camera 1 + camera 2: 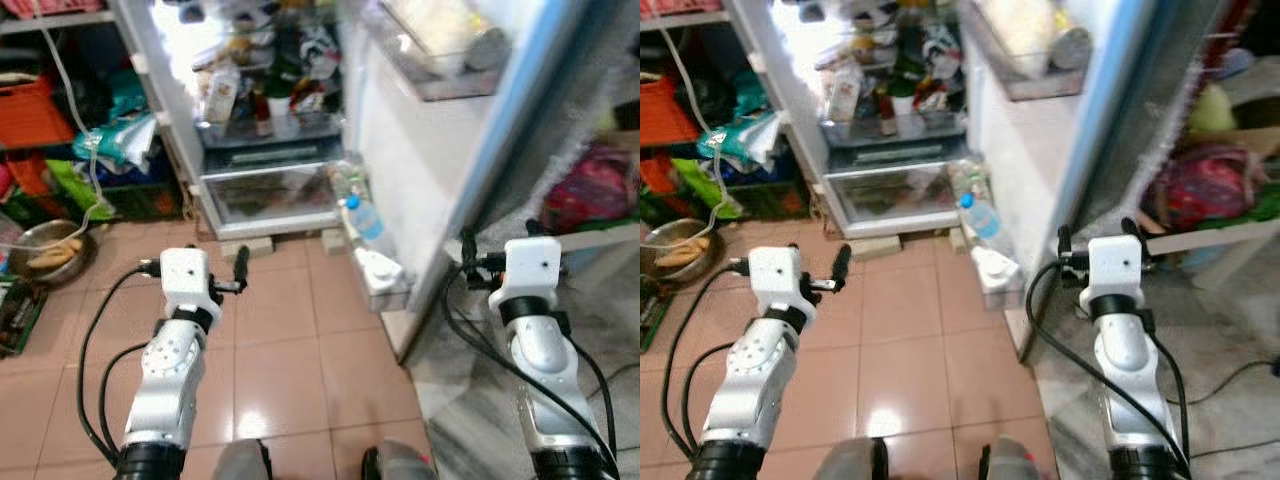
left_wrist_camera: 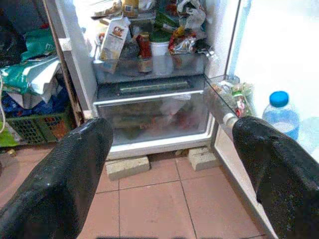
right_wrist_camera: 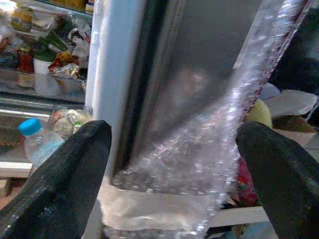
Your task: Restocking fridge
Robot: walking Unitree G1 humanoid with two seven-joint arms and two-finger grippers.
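The fridge (image 1: 270, 190) stands wide open ahead of me, its crowded shelves lit and its clear crisper drawer (image 2: 154, 117) shut at the bottom. The fridge door (image 1: 440, 150) swings out toward my right side, its long edge running from the hinge back toward me, and my right arm sits just beside that edge. A door shelf (image 1: 375, 275) low on the inner face holds a blue-capped water bottle (image 1: 362, 215) standing upright. On the tiled floor (image 1: 290, 340) to my left rests a metal bowl (image 1: 50, 250).

My left gripper (image 1: 235, 272) hovers over the tiles, facing the open compartment, fingers spread wide and empty. My right gripper (image 3: 174, 164) has its fingers equally spread, holding nothing, beside the door's outer edge.

Nothing to restock is in either grip. I judge the left arm better placed for the shelves, which lie straight ahead of it; the right is nearer the door.
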